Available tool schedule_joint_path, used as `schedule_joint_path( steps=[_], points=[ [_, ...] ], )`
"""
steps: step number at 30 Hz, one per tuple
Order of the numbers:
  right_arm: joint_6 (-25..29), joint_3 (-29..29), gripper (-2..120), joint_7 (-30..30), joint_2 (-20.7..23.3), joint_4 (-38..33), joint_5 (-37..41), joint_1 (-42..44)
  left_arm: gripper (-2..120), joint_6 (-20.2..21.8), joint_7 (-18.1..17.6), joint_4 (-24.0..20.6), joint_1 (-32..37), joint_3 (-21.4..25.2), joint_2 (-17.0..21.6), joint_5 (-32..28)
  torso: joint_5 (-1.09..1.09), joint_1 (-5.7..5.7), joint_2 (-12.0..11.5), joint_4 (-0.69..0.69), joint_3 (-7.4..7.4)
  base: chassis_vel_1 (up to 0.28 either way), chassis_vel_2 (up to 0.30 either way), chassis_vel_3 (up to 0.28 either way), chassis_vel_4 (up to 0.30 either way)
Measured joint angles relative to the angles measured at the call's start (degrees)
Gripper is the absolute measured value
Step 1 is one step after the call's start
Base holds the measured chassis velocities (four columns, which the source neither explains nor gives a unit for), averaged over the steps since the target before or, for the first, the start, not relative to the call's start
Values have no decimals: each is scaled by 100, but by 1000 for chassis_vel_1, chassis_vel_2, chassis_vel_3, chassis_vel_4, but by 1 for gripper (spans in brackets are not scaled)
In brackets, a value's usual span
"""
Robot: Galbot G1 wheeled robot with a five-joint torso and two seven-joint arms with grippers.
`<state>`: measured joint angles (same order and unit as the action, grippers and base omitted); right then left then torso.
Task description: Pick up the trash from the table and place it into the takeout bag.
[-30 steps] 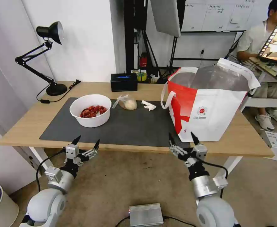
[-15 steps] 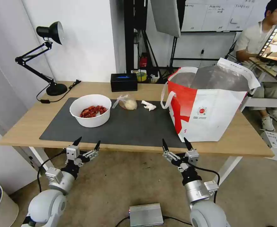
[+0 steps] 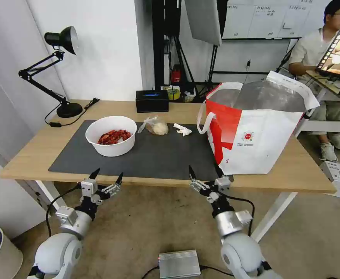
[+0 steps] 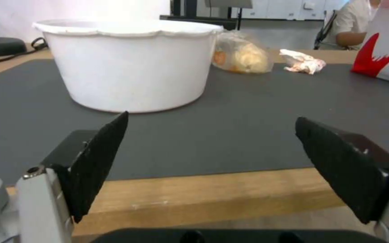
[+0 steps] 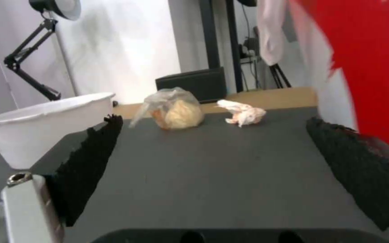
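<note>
**As the right arm slides over, the pickup is just starting**

While the left gripper [image 3: 107, 175] waits spread wide at the table [image 3: 30, 153] edge, the right gripper [image 3: 205, 173], empty and spread too, has slid left, away from the takeout bag [image 3: 263, 135]. The crumpled tissue [image 3: 182, 130] and the clear bag with a beige lump [image 3: 156, 126] lie ahead on the dark mat [image 3: 166, 157], well apart from it. The white bowl of red shells [image 3: 111, 135] sits nearer the left gripper.

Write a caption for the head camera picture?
Two open claws, left and right, wait before a table with trash.
</note>
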<state>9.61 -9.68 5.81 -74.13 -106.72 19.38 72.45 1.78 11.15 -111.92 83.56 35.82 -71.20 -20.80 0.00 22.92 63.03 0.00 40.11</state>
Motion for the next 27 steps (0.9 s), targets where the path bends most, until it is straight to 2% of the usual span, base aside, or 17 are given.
schedule_joint_path(
  steps=[12, 27],
  points=[
    [-20, 736, 100, 203, -32, 1435, 353, -1761, 100, -16, 3, 43, -87, 94, -12, 137, -1, 0, -1, 1, 1, 0, 0, 0, 0],
    [-27, 1613, 100, 637, -113, 2902, 833, -3314, 100, -61, 71, 78, -154, 124, -78, 110, 0, 0, -1, 0, -1, 0, 0, 0, 0]
  ],
)
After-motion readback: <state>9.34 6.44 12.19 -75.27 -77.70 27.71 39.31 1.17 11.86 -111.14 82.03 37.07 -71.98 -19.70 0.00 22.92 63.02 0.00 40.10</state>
